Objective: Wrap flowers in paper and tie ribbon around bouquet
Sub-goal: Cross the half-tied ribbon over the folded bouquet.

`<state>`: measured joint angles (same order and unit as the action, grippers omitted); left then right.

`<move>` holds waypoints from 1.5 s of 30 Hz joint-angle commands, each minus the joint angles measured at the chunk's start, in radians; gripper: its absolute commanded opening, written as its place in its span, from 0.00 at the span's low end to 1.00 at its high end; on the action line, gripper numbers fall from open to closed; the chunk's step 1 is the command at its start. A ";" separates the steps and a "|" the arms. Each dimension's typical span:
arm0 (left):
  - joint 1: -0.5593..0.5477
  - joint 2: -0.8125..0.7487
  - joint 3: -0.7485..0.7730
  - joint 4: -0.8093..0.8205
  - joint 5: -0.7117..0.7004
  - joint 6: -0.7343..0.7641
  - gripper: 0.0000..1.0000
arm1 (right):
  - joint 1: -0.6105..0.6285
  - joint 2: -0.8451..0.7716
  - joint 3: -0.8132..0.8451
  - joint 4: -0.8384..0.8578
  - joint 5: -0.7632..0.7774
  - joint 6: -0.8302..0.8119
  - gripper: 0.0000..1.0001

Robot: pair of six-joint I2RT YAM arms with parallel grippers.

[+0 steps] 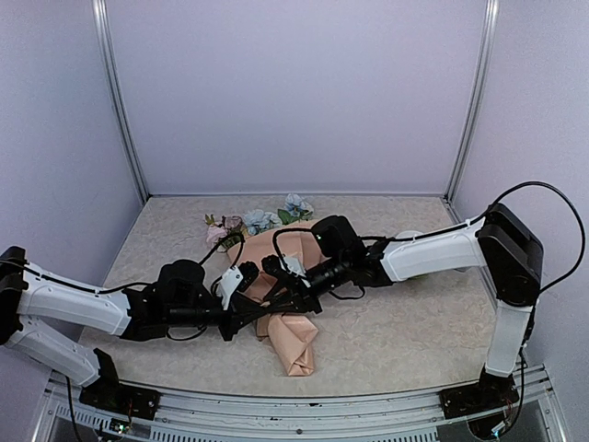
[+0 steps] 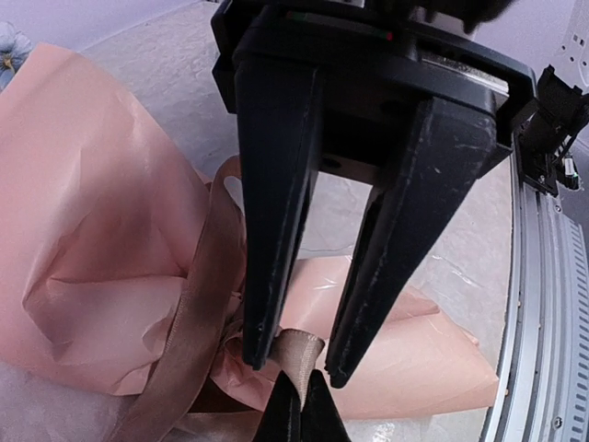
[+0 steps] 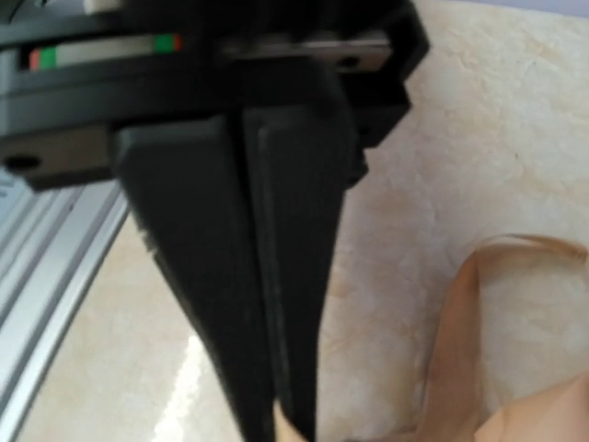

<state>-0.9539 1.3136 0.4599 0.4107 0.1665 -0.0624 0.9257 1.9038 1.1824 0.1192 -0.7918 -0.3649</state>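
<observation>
The bouquet lies on the table: peach paper [image 1: 291,343] wrapped around the flowers [image 1: 261,220], blooms at the far end, pointed tail toward me. In the left wrist view the paper [image 2: 92,230] fills the left side, and the beige ribbon [image 2: 198,313] runs across it and rises in a small loop. My left gripper [image 2: 302,412] is shut on that loop from below. My right gripper [image 2: 296,365] comes down facing it, its fingers [image 2: 276,230] apart and astride the loop, one tip touching the ribbon's edge. The right wrist view shows the shut left gripper [image 3: 287,428] and a ribbon arc [image 3: 460,322]; the right's own fingers are not visible there.
Both arms meet over the middle of the bouquet [image 1: 281,299]. A metal rail [image 2: 543,304] runs along the table's near edge. Pale booth walls close in the back and both sides. Beige tabletop [image 1: 414,322] shows to the right of the bouquet.
</observation>
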 commanded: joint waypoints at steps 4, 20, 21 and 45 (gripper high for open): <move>0.009 -0.004 0.025 -0.018 0.034 0.009 0.00 | 0.004 -0.001 -0.008 -0.011 -0.014 0.010 0.00; 0.138 -0.055 0.127 -0.490 -0.354 -0.500 0.60 | -0.004 -0.024 -0.059 0.049 0.048 0.118 0.00; 0.157 -0.049 0.125 -0.519 -0.377 -0.521 0.62 | -0.004 -0.026 -0.062 0.053 0.051 0.122 0.00; 0.289 -0.017 0.126 -0.485 -0.321 -0.456 0.00 | -0.006 -0.025 -0.034 0.079 0.043 0.190 0.00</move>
<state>-0.6086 1.4528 0.5694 -0.0673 -0.1081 -0.5613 0.9245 1.8835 1.0996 0.2123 -0.7685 -0.2287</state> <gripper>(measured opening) 0.008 0.006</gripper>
